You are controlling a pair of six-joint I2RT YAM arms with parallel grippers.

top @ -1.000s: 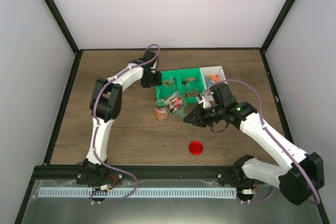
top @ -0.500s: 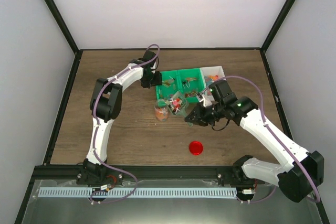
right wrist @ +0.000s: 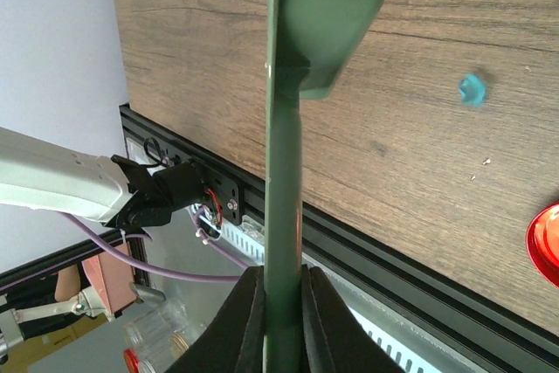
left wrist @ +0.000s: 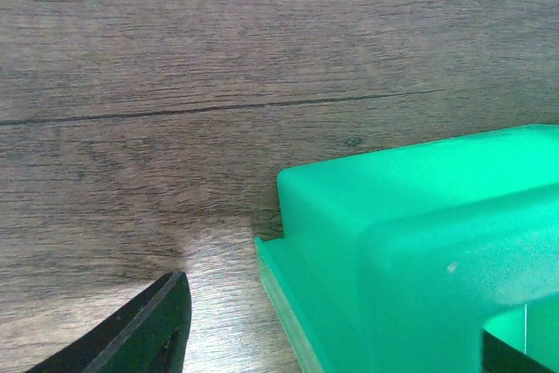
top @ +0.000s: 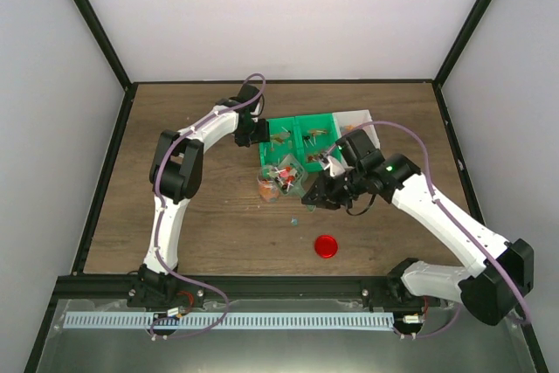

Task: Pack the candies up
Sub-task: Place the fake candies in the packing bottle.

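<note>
Right end effector (right wrist: 283,299) has shifted left, pinching the scoop (right wrist: 325,6); candies (top: 284,174) lie just past its tip. Left end effector (top: 255,135) spread.

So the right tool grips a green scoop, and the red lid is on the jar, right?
No. The right tool does grip the scoop, but the lid lies on the table, apart from the jar; the top view shows it.

The left white-shelled arm (top: 210,122) and the right white-shelled arm (top: 447,223) have bulky black joint housings (top: 177,168). A thin purple cable (top: 254,78) loops along each. A small green light (top: 389,164) glows just behind the right gripper (right wrist: 283,273), whose tapered fingers (right wrist: 247,316) are matte black.
</note>
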